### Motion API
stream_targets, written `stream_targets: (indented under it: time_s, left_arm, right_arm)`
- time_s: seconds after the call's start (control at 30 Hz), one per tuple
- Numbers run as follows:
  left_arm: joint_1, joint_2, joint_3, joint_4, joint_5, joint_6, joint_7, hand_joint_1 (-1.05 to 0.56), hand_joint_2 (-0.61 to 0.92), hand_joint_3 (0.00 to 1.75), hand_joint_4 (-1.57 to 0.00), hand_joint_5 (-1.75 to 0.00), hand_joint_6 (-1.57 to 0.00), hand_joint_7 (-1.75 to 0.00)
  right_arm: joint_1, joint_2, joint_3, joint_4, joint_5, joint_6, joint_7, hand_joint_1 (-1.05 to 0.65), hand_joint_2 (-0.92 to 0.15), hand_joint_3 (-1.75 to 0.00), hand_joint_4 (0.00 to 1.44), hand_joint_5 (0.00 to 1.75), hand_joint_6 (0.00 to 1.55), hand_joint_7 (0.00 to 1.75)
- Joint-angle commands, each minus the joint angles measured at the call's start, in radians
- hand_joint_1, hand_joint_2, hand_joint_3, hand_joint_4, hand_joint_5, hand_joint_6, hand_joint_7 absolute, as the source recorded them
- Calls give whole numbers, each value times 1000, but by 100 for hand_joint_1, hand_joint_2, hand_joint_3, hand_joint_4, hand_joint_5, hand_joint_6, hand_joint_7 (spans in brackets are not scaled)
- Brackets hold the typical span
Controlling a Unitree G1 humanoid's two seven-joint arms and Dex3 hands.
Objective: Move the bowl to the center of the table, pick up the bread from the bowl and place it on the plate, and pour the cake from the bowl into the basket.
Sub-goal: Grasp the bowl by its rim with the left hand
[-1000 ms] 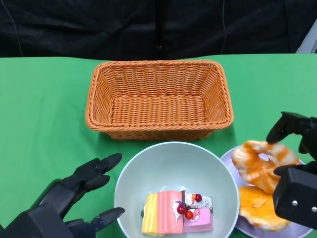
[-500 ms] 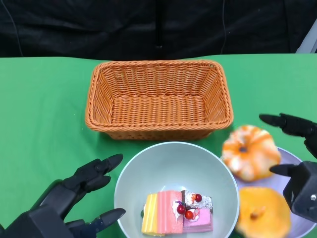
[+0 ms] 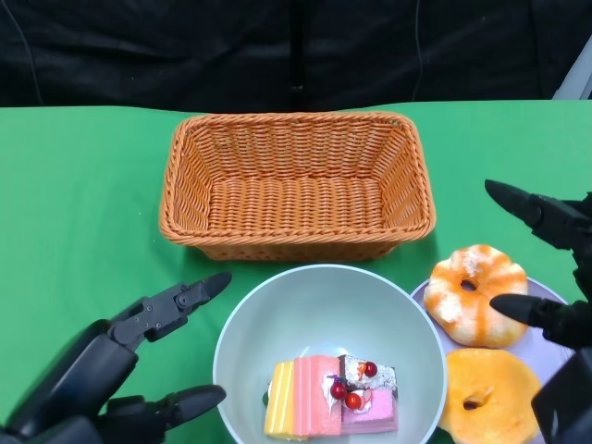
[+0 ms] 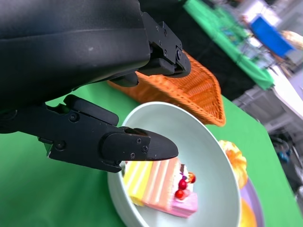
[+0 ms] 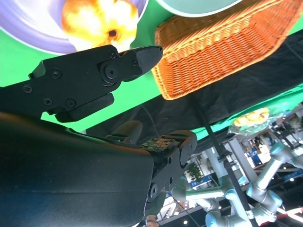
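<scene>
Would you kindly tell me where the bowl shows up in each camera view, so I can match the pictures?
Head view: the bowl sits bottom centre, in front of the basket.
Right wrist view: only a sliver of the bowl shows at the top edge.
Left wrist view: the bowl fills the centre.
Shared landmark: the basket, beside the bowl in all three.

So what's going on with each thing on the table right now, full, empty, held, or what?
Bowl: upright, holds the cake.
Basket: empty.
Plate: carries two breads.
Left hand: open beside the bowl, holds nothing.
Right hand: open over the plate, fingers spread, holds nothing.
</scene>
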Motion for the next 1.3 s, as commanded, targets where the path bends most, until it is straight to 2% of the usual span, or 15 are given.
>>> stream_targets:
  time_s: [0.03, 0.13, 0.2, 0.23, 0.37, 0.6, 0.63, 0.7, 0.73, 0.9, 1.07, 1.2, 1.3]
  left_arm:
    - [-15, 57, 27, 50, 18, -108, -11, -55, 92, 30, -5, -55, -31, -1]
    - [-49, 141, 58, 133, 29, -276, -37, -63, 92, 31, -3, -53, -33, -1]
    - [-61, 157, 61, 165, 28, -327, -36, -64, 92, 30, -3, -53, -33, -2]
    - [-83, 174, 66, 202, 42, -401, -23, -65, 92, 30, -3, -53, -33, -2]
    - [-142, 198, 83, 295, 106, -600, 19, -60, 90, 12, -11, -57, -40, -3]
    - [-165, 195, 90, 345, 138, -680, 42, -59, 91, 4, -13, -58, -42, -3]
    - [-213, 186, 91, 354, 269, -762, 93, -59, 91, 4, -13, -58, -43, -3]
    - [-284, 173, 86, 373, 470, -883, 181, -42, 77, 1, -23, -65, -51, -7]
    - [-308, 167, 80, 382, 548, -920, 223, -40, 76, 1, -24, -67, -52, -7]
    - [-356, 148, 50, 421, 740, -981, 379, -41, 81, 3, -30, -70, -54, -7]
    - [-409, 155, -30, 446, 906, -999, 539, -47, 89, 2, -22, -85, -58, -9]
    - [-448, 177, -113, 478, 1025, -966, 669, -56, 92, 3, -29, -87, -64, -11]
    - [-460, 203, -158, 486, 1062, -932, 735, -58, 92, 2, -31, -85, -65, -12]
  right_arm:
    - [25, 8, -12, -37, 18, -6, 5, -44, -88, 0, 0, 85, 30, 1]
    - [60, 26, 5, -82, 24, 1, 17, -42, -88, 0, 0, 86, 30, 1]
    - [65, 32, 6, -89, 23, 4, 22, -41, -87, 0, 0, 87, 30, 1]
    - [75, 40, 9, -94, 25, -3, 19, -41, -87, 0, 0, 87, 30, 1]
    - [99, 65, 12, -109, 36, -17, 10, -40, -87, 0, 0, 93, 32, 3]
    - [105, 78, 8, -113, 37, -21, 13, -40, -86, 0, 0, 94, 33, 3]
    - [115, 84, 10, -121, 43, -19, 14, -40, -86, 0, 0, 94, 33, 3]
    - [130, 93, 13, -137, 49, -13, 17, -40, -87, -1, 0, 94, 31, 2]
    - [134, 95, 13, -143, 51, -12, 17, -40, -88, -1, 0, 93, 31, 2]
    - [142, 104, 11, -156, 61, -5, 23, -40, -88, 0, 0, 93, 30, 2]
    - [144, 110, 12, -162, 61, -2, 26, -40, -88, 0, 0, 93, 30, 2]
    - [144, 116, 14, -162, 58, 0, 29, -39, -88, 0, 0, 93, 30, 2]
    - [144, 117, 13, -162, 58, 1, 30, -39, -88, 0, 0, 93, 30, 2]
